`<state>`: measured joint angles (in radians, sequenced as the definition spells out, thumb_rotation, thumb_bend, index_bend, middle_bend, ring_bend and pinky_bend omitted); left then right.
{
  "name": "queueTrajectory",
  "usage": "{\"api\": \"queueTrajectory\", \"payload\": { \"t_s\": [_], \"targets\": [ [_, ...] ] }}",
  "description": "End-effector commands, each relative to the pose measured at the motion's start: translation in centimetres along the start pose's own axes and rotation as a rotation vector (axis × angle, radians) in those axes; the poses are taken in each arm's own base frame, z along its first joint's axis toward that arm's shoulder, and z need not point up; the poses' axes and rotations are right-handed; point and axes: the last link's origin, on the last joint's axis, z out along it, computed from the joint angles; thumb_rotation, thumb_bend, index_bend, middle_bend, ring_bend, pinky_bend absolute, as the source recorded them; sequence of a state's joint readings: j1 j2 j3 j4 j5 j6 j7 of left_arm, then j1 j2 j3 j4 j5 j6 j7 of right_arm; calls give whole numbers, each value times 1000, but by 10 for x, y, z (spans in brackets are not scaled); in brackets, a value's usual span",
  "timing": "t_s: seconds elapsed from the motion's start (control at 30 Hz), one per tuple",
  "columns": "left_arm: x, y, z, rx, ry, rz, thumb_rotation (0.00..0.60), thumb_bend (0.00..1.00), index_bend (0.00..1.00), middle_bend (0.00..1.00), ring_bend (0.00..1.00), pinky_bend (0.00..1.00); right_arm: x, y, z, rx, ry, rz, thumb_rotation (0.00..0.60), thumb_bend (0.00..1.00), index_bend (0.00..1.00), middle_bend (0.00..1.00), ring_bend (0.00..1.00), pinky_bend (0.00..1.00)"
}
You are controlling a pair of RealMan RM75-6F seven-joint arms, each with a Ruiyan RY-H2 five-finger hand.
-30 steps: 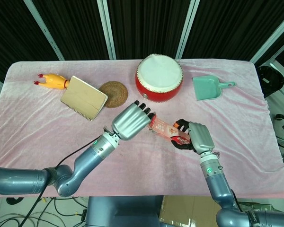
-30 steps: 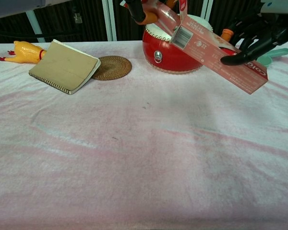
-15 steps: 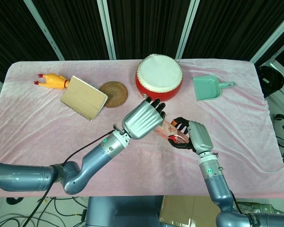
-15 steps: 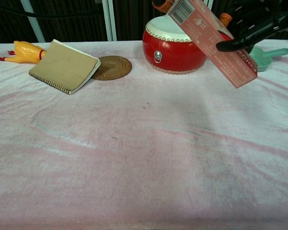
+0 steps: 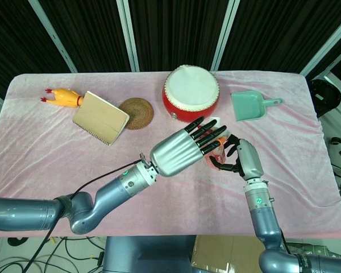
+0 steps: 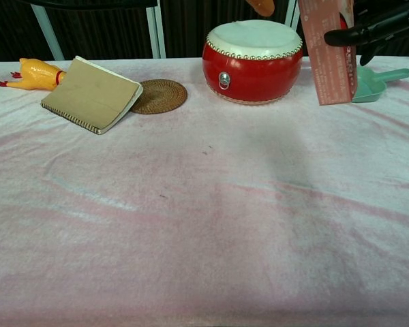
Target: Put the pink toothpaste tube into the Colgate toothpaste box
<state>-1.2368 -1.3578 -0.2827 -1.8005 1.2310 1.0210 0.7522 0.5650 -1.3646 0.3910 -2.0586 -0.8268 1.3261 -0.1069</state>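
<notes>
Risk: box (image 6: pixel 332 54) is held nearly upright in the air above the table's right half, so a tube going in could snag on the mouth or tilt the box out of the grip, and the mouth is cut off at the top of the chest view. Right hand (image 5: pixel 238 157) grips the box from the right, dark fingers (image 6: pixel 368 28) wrapped across its face. Left hand (image 5: pixel 182 149) sits just left of it and over it in the head view, fingers stretched long and only slightly apart; an orange-pink bit shows at the fingertips, likely a fingertip cover, but can't tell if the left hand holds the tube, which itself isn't clearly seen. Past them toward the far edge: drum (image 5: pixel 191 92), dustpan (image 5: pixel 250 105), notebook (image 5: pixel 100 117), coaster (image 5: pixel 136 113), rubber chicken (image 5: pixel 62 97)
</notes>
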Motion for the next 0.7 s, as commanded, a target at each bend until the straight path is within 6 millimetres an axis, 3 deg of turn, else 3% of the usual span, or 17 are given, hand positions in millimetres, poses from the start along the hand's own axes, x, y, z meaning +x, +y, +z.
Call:
{"api": "queueTrajectory", "payload": {
  "t_s": [0.03, 0.27, 0.43, 0.7],
  "targets": [
    [8, -4, -2, -2, 47, -13, 600, 0, 55, 8, 7, 120, 2, 3, 1, -15, 13, 24, 600, 267, 442, 440, 429, 525],
    [14, -17, -23, 21, 103, -56, 600, 0, 55, 5, 7, 121, 7, 11, 4, -29, 46, 29, 600, 267, 442, 440, 429, 524],
    [11, -32, -60, 65, 92, -59, 600, 0, 55, 7, 7, 121, 13, 18, 5, -41, 67, 32, 600, 268, 442, 440, 429, 525],
    [-1, -56, -137, 209, 40, -136, 600, 0, 55, 9, 7, 120, 30, 21, 10, 13, 220, 128, 600, 268, 442, 436, 429, 524]
  ]
}}
